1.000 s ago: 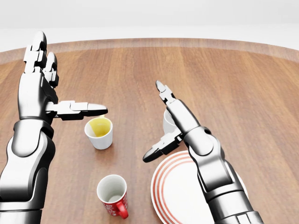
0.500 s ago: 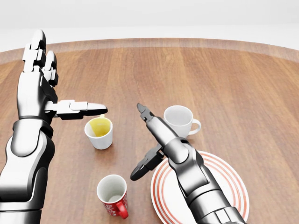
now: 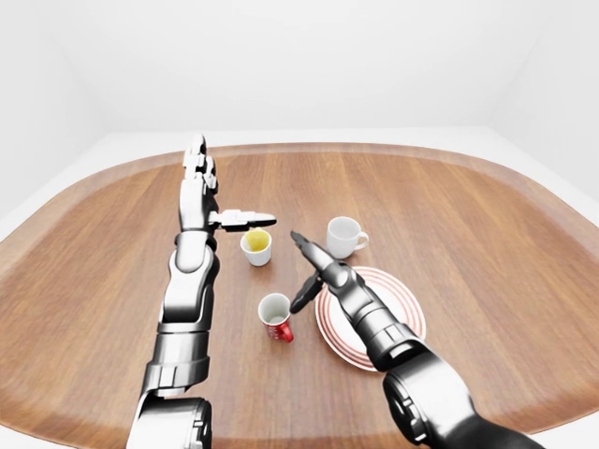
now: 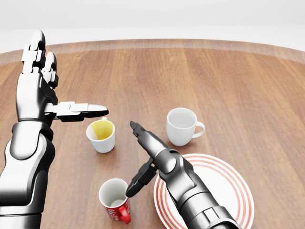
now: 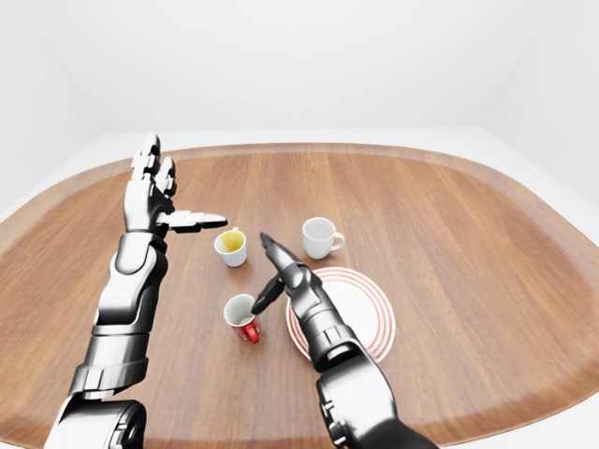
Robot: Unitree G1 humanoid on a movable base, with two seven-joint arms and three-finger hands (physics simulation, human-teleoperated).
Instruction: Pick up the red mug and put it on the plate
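White lettering on the red mug (image 4: 117, 206) is too small to read.

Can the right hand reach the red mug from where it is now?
Probably yes. The right hand is open, its thumb just above the red mug, and nothing stands between them; the plate lies to the mug's right.

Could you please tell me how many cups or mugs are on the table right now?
3. The red mug stands left of the plate, by the right hand; the yellow-lined cup sits under the left hand's thumb; the white mug above the plate.
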